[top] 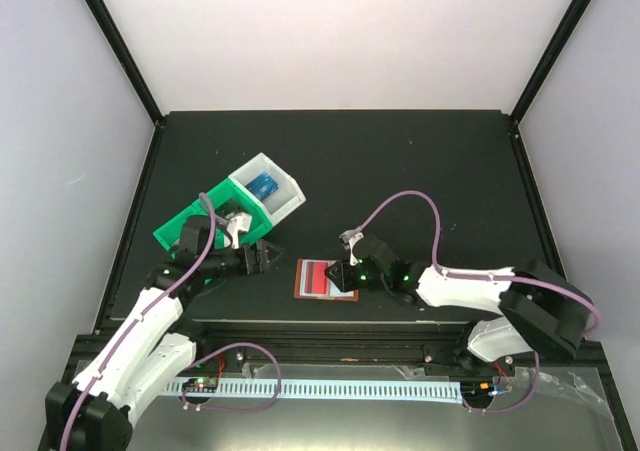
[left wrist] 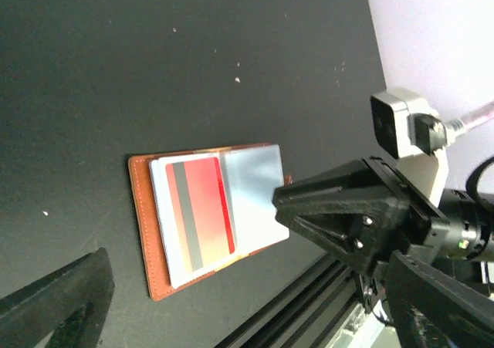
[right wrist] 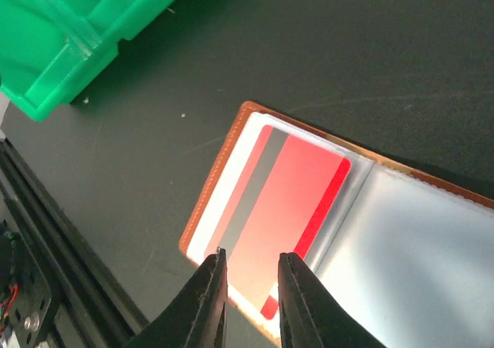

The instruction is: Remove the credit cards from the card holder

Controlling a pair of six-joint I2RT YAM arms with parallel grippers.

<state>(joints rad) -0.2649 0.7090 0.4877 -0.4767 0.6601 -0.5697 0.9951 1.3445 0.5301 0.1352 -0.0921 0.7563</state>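
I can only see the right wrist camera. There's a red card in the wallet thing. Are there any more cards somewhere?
Observer: Yes. The top camera shows a blue card lying in the white end of the green-and-white bin.
Operator: Where's the other arm?
Observer: The left gripper hangs open between the bin and the card holder, just left of the holder.
Operator: Is the holder's other pocket empty?
Observer: The left wrist camera shows most of that pocket, beside the red card, and it looks empty.
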